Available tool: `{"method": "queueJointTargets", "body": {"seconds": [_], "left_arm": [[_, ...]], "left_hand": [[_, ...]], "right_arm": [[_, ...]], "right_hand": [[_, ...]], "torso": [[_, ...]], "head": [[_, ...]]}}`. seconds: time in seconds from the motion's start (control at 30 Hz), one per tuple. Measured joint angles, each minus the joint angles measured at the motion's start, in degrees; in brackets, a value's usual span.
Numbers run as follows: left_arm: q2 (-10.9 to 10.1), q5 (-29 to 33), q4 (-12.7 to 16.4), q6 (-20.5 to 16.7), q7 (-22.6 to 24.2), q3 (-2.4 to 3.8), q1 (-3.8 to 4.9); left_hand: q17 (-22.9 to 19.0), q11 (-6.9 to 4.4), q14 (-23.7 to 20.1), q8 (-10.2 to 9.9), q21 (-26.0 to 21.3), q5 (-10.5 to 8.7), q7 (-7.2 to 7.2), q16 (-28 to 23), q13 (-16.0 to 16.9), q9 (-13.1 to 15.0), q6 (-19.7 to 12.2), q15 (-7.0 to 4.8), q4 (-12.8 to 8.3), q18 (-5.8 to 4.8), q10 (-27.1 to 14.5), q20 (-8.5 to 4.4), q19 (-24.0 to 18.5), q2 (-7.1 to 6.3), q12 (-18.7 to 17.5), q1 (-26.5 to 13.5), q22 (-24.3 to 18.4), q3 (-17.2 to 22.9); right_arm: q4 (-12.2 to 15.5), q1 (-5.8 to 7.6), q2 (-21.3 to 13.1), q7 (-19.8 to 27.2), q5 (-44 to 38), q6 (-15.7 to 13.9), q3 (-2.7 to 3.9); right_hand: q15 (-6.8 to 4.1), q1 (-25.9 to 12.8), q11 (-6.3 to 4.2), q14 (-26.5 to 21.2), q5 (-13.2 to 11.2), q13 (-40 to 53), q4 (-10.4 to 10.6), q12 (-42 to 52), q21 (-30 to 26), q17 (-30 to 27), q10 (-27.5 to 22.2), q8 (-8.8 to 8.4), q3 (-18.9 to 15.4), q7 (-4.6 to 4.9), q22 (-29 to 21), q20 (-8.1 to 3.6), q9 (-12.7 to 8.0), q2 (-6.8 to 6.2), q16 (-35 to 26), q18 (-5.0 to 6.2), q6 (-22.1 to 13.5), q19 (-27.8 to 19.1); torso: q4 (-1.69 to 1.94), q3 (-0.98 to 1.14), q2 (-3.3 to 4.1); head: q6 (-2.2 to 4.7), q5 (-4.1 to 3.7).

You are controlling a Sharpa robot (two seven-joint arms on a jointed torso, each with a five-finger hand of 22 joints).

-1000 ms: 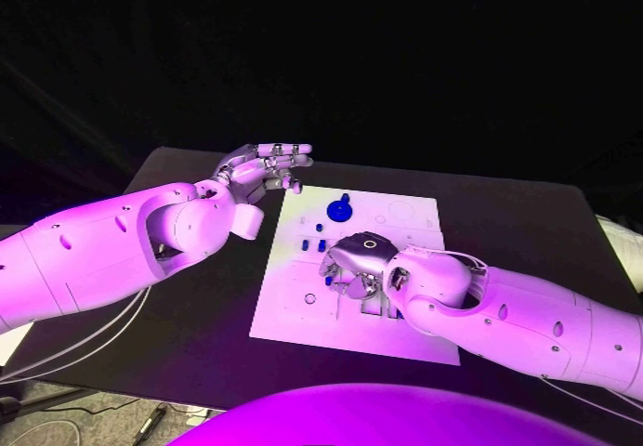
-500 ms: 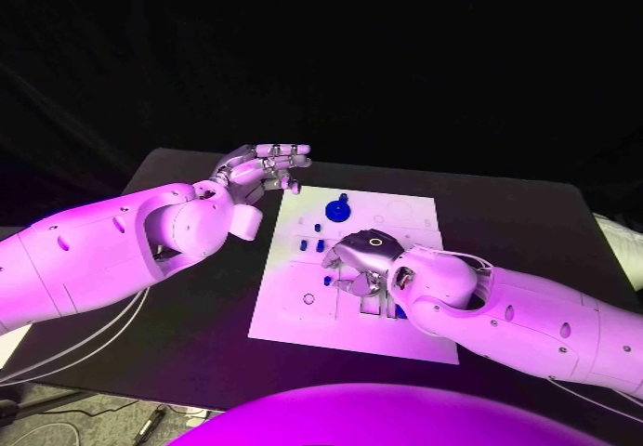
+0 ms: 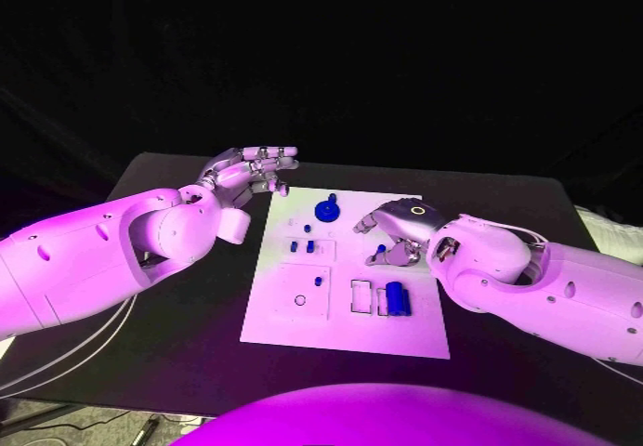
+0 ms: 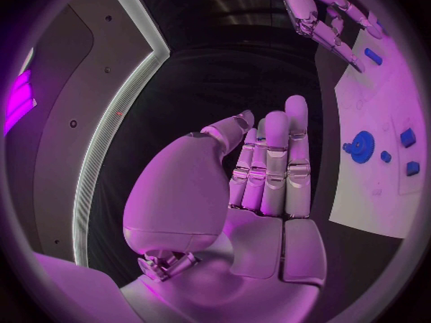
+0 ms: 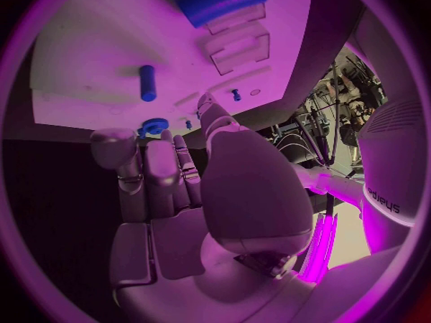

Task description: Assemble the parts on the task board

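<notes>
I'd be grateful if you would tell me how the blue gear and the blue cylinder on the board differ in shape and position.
The gear is a round toothed disc with a knob rising from it; the cylinder is a plain smooth bar lying on its side. The gear sits near the far edge of the board, between the two hands; the cylinder lies nearer the robot, beside the rectangular slots. Both are blue, and neither hand touches them.

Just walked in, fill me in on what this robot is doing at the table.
The robot is assembling small blue parts on the white task board. Its right hand hovers over the board's right side with fingers curled, and nothing can be seen in it. A blue cylinder lies beside the slots nearer the robot, and a blue gear sits at the far end. The left hand waits open beside the board, holding nothing.
</notes>
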Motion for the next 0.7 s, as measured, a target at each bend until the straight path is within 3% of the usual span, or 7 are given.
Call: {"method": "queueJointTargets", "body": {"seconds": [0.13, 0.37, 0.5, 0.6, 0.7], "left_arm": [[0.05, 0.00, 0.00, 0.03, -0.03, -0.13, -0.01], [0.09, 0.00, -0.05, 0.11, -0.09, -0.38, -0.06], [0.14, 0.00, -0.06, 0.17, -0.13, -0.43, -0.08], [0.15, 0.00, -0.06, 0.22, -0.16, -0.45, -0.08], [0.12, 0.00, -0.06, 0.27, -0.19, -0.46, -0.09]], "left_hand": [[0.00, 0.00, 0.00, 0.00, 0.00, 0.00, 0.00, 0.00, 0.00, 0.00, 0.00, 0.00, 0.00, 0.00, 0.00, 0.00, 0.00, 0.00, 0.00, 0.00, 0.00, 0.00], [0.00, 0.00, 0.00, 0.00, 0.00, 0.00, 0.00, 0.00, 0.00, 0.00, 0.00, 0.00, 0.00, 0.00, 0.00, 0.00, 0.00, 0.00, 0.00, 0.00, 0.01, 0.00], [0.01, 0.00, -0.07, 0.00, 0.00, 0.00, 0.00, 0.00, 0.00, 0.00, 0.00, 0.07, 0.00, 0.00, 0.00, 0.21, -0.21, 0.00, 0.00, 0.00, 0.01, 0.00], [0.01, 0.00, -0.07, 0.00, 0.01, 0.00, 0.00, 0.00, 0.00, 0.00, 0.00, 0.07, 0.00, 0.00, 0.00, 0.21, -0.21, 0.00, 0.00, 0.00, 0.01, 0.00], [0.01, 0.00, -0.07, 0.00, 0.01, 0.00, 0.00, 0.00, 0.00, 0.00, 0.00, 0.07, 0.00, 0.00, 0.00, 0.21, -0.21, 0.00, 0.00, 0.00, 0.01, 0.00]], "right_arm": [[-0.62, 0.33, -0.88, -0.85, 0.02, 1.46, 0.03], [-1.69, 0.46, -0.82, -1.11, -0.07, 3.48, 0.06], [-2.12, 0.41, -0.46, -1.05, -0.11, 4.27, 0.06], [-2.52, 0.36, -0.11, -0.94, -0.13, 4.89, 0.04], [-2.92, 0.30, 0.35, -0.86, -0.13, 5.26, 0.02]], "right_hand": [[0.00, 2.74, -0.01, 0.00, 0.00, 0.00, 1.74, 0.26, -0.01, -0.43, -0.01, 0.00, -0.89, -0.07, -0.16, 0.00, 0.00, 0.04, 0.00, 0.00, -0.07, 0.00], [0.00, 4.74, -0.17, 0.00, 0.00, 0.09, 2.10, 1.12, -0.01, -0.92, 0.71, 0.00, -0.46, -1.01, -0.30, 0.00, 0.18, 1.25, 0.00, 0.00, 0.87, 0.00], [0.00, 5.28, -0.12, 0.00, -0.27, 0.18, 1.71, 1.99, -0.22, -1.07, 2.05, 0.01, 0.06, -1.03, -0.30, 0.01, 0.23, 1.78, 0.00, 0.00, 1.58, 0.00], [0.00, 6.11, -0.28, 0.00, -0.49, 0.23, 1.25, 3.11, -0.22, -1.33, 4.33, 0.06, 0.74, -0.98, -0.25, 0.01, 0.30, 2.71, 0.00, 0.00, 2.89, 0.00], [0.01, 6.29, -0.55, 0.00, -0.90, 0.26, 1.16, 4.05, -0.22, -1.47, 7.08, 0.72, 2.23, -0.51, 0.05, 0.13, 0.53, 4.73, 0.00, 0.00, 5.00, 0.12]], "torso": [[-0.16, -0.06, -0.03], [-0.12, -0.06, -0.03], [-0.08, -0.10, -0.03], [-0.08, -0.12, 0.01], [-0.08, -0.16, 0.02]], "head": [[0.00, -0.24], [0.00, -0.37], [0.00, -0.24], [0.00, -0.15], [0.00, -0.14]]}}
